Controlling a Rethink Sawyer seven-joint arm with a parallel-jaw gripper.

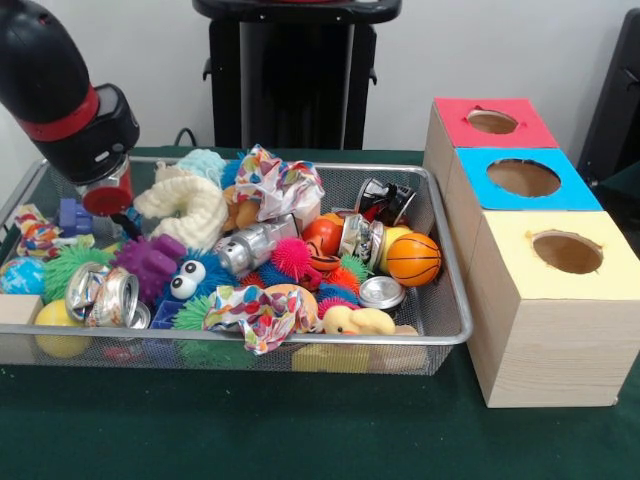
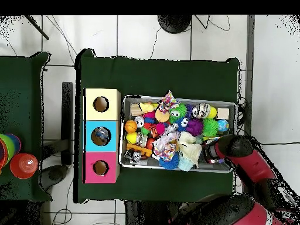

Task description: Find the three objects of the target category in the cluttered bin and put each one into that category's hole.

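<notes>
The wire mesh bin (image 1: 300, 343) sits on the green table, full of mixed clutter; it also shows in the overhead view (image 2: 218, 102). I see no see-through bottle with a blue-white label among the clutter; any such bottle is hidden. My gripper (image 1: 106, 203) hangs from the red and black wrist, low over the bin's left end in the front view, above a blue toy (image 1: 74, 216). In the overhead view the gripper (image 2: 207, 151) is at the bin's lower right. Something pale shows inside the blue box's hole (image 2: 101, 136).
Three wooden boxes with holes stand beside the bin: red (image 1: 495, 122), blue (image 1: 523, 178), yellow (image 1: 567, 252). The bin holds crushed cans (image 1: 100, 295), patterned paper wads (image 1: 262, 312), a small basketball (image 1: 413, 259), a rubber duck (image 1: 357, 320) and spiky balls. Stacked cups (image 2: 22, 166) stand on a side table.
</notes>
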